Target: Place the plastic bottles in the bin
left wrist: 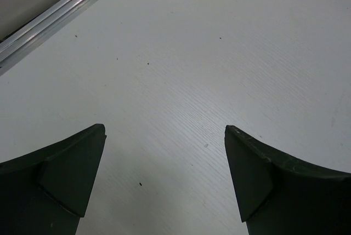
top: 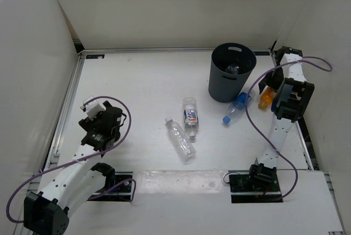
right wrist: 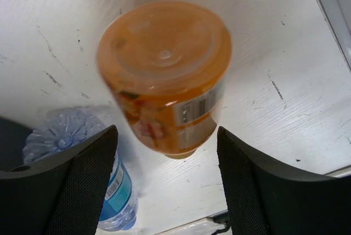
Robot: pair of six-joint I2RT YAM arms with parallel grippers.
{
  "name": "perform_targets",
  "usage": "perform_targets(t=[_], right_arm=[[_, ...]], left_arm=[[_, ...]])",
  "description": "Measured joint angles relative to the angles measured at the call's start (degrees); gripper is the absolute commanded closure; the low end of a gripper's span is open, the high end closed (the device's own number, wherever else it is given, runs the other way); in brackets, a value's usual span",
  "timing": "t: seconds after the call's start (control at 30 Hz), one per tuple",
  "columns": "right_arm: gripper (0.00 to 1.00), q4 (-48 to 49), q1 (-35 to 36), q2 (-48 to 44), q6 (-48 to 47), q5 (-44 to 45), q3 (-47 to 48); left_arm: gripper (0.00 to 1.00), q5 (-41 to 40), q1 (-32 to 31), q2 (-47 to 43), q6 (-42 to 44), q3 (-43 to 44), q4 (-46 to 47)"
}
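The dark grey bin [top: 225,90] stands at the back right, with one clear bottle [top: 232,69] inside. A blue-tinted bottle [top: 236,107] with a blue cap lies against its base; it also shows in the right wrist view [right wrist: 82,153]. A bottle with an orange-blue label [top: 190,115] and a plain bottle with a white cap [top: 180,138] lie mid-table. My right gripper [top: 270,100] [right wrist: 167,133] is open around an orange bottle [top: 266,98] [right wrist: 164,70]; its fingers do not touch it. My left gripper [top: 100,121] [left wrist: 164,131] is open and empty over bare table at the left.
White walls enclose the table on three sides. A metal rail [left wrist: 60,13] runs along the left edge, and another [right wrist: 332,5] along the right edge close to the right gripper. Purple cables loop round both arms.
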Motion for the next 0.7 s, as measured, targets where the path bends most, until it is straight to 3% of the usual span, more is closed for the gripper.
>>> perform_targets(t=[0.33,0.7], right_arm=[[0.26,-4.1,0.1,2.8,-3.2,0.5,2.5],[0.27,-4.9,4.9,6.3,-7.8,4.9,7.5]], left_arm=[[0.00,-0.7,0.0,-0.1,-1.5,0.0,-1.1],[0.00,-1.5,0.0,-0.2,-3.5,0.0,-3.0]])
